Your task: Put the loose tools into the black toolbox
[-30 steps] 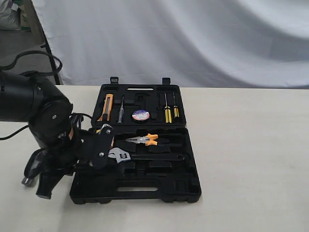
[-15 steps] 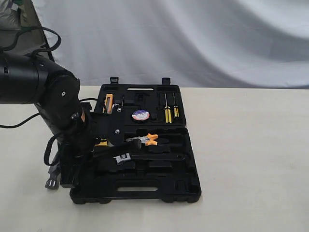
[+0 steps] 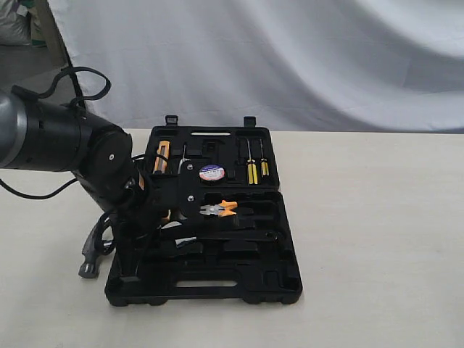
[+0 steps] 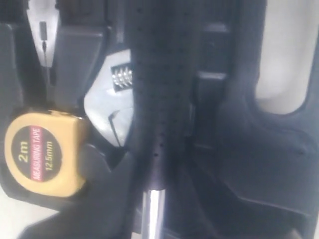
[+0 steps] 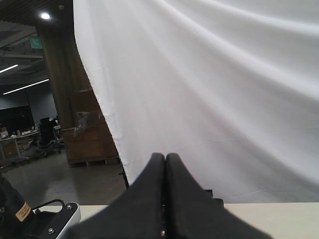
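The black toolbox (image 3: 217,293) lies open on the table. My left gripper (image 3: 174,221) is shut on the claw hammer, low over the box's near half. The hammer's steel head (image 3: 90,266) hangs off the box's left side, and its black handle (image 4: 159,89) runs across the recesses. The silver adjustable wrench (image 4: 107,107) lies in the box, partly under the handle. The black tape roll (image 3: 211,172) sits in the far half. My right gripper (image 5: 165,159) is shut and empty, facing the white curtain, and does not show in the exterior view.
A yellow tape measure (image 4: 42,152) and orange-handled pliers (image 3: 223,209) sit in the near half. A yellow utility knife (image 3: 160,156) and screwdrivers (image 3: 251,171) fill the far half. Bare table (image 3: 377,239) lies to the right of the box.
My left arm has swung right over the toolbox with the hammer. The hammer head has come in toward the box's left side, and the handle now covers most of the wrench.
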Controlling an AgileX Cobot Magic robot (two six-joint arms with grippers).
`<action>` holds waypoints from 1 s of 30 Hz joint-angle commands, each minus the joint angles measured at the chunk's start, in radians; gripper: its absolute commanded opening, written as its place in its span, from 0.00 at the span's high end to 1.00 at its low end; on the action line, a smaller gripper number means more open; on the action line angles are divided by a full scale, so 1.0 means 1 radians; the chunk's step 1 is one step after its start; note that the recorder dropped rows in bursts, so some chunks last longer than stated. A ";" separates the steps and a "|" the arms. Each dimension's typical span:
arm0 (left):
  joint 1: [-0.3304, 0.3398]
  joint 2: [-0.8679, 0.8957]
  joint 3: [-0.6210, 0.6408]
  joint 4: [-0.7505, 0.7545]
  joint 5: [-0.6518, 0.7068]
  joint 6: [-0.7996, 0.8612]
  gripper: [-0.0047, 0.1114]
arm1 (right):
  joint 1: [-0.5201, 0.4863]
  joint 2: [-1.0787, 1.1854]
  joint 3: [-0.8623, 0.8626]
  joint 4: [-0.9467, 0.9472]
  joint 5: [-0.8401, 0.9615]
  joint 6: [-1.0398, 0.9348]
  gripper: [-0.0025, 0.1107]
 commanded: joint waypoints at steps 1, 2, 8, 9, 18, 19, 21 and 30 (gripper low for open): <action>-0.007 0.002 -0.008 -0.023 -0.024 -0.012 0.93 | -0.003 -0.007 0.003 -0.013 -0.004 -0.004 0.97; -0.007 0.002 -0.008 -0.023 -0.024 -0.012 0.91 | -0.003 -0.007 0.003 -0.013 -0.004 -0.004 0.97; -0.007 0.002 -0.008 -0.023 -0.024 -0.012 0.68 | -0.003 -0.007 0.003 -0.013 -0.004 -0.004 0.97; -0.007 0.002 -0.008 -0.023 -0.025 -0.012 0.65 | -0.003 -0.007 0.003 -0.013 -0.004 -0.004 0.97; -0.007 -0.007 -0.008 -0.008 -0.025 -0.020 0.49 | -0.003 -0.007 0.003 -0.013 -0.004 -0.004 0.97; -0.004 -0.011 -0.008 0.004 -0.021 -0.020 0.49 | -0.003 -0.007 0.003 -0.013 -0.004 -0.004 0.97; 0.002 -0.026 -0.008 0.018 -0.012 -0.020 0.49 | -0.003 -0.007 0.003 -0.013 -0.004 -0.004 0.97; 0.137 -0.133 -0.008 0.074 0.131 0.010 0.49 | -0.003 -0.007 0.003 -0.013 -0.006 -0.004 0.97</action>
